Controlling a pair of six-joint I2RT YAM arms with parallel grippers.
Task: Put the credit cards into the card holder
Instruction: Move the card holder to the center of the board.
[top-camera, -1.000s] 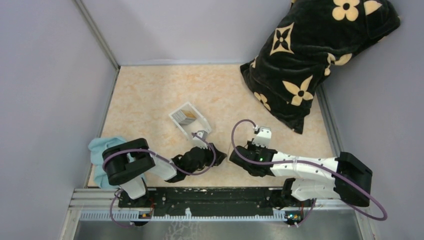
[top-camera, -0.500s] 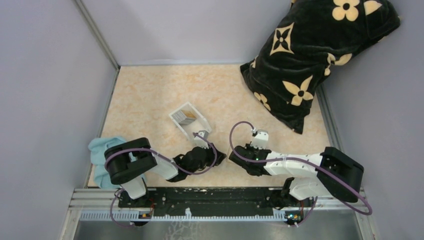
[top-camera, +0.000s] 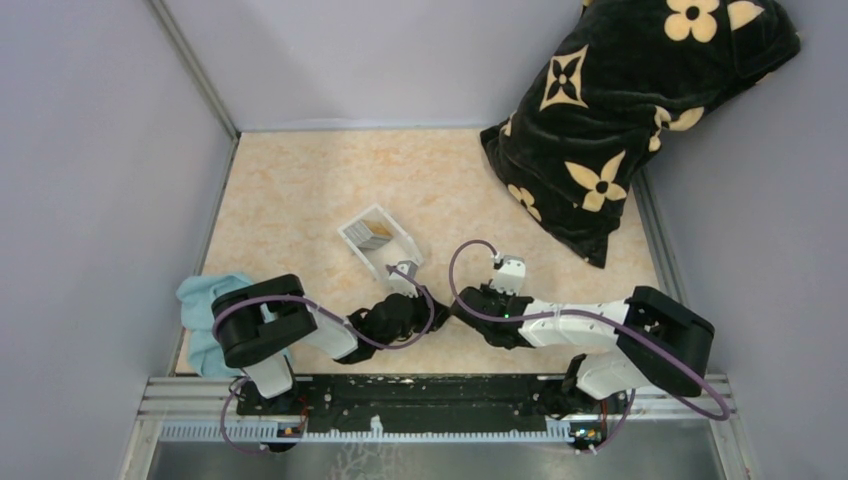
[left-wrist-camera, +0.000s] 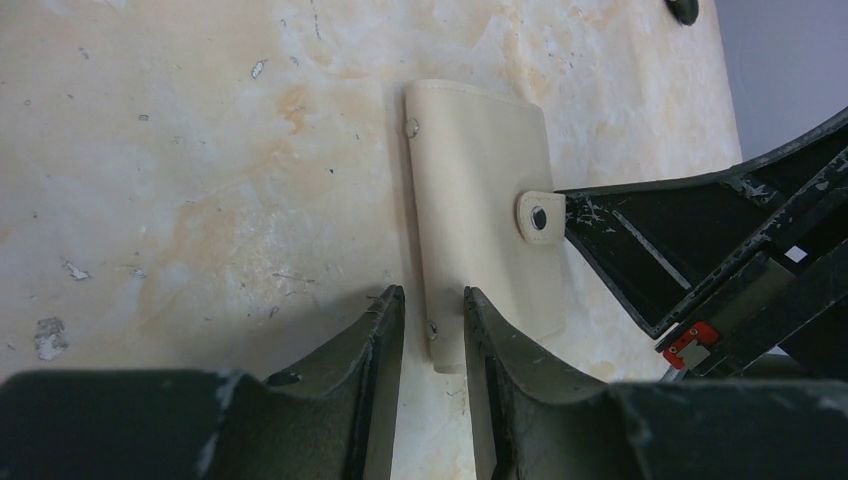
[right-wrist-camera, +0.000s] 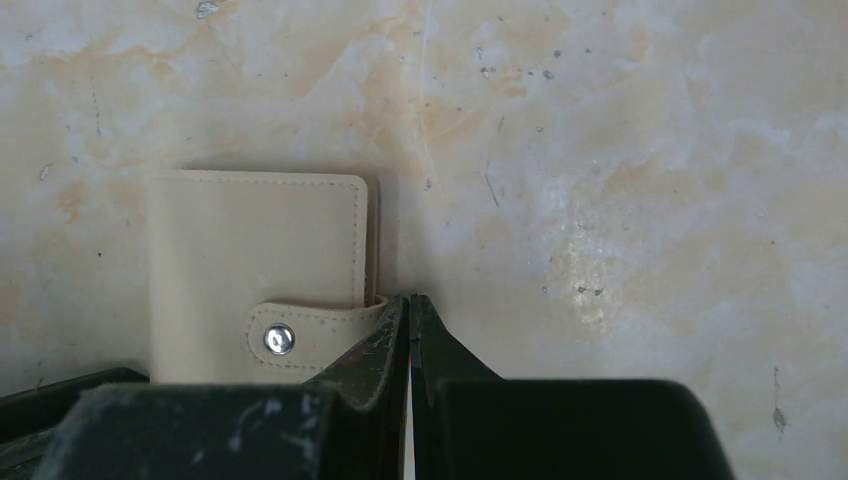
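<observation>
The card holder (left-wrist-camera: 485, 200), a tan wallet, lies closed and flat on the table with its tab (right-wrist-camera: 300, 338) snapped. My left gripper (left-wrist-camera: 432, 300) is narrowly open, and the wallet's near corner sits in the gap. My right gripper (right-wrist-camera: 410, 302) is shut, its tips touching the wallet's edge (right-wrist-camera: 375, 240) right by the tab. Its dark fingers (left-wrist-camera: 650, 230) also show in the left wrist view. In the top view both grippers (top-camera: 438, 312) (top-camera: 462, 298) meet over the wallet and hide it. The credit cards (top-camera: 375, 235) stand in the clear white tray (top-camera: 398, 258).
A light blue cloth (top-camera: 205, 300) lies at the near left by the left arm's base. A black pillow with tan flowers (top-camera: 620, 110) fills the far right corner. Grey walls close in the table at the back and on both sides.
The right arm has swung left, and its shut gripper has come up to the wallet's tab edge. The left gripper has barely moved.
</observation>
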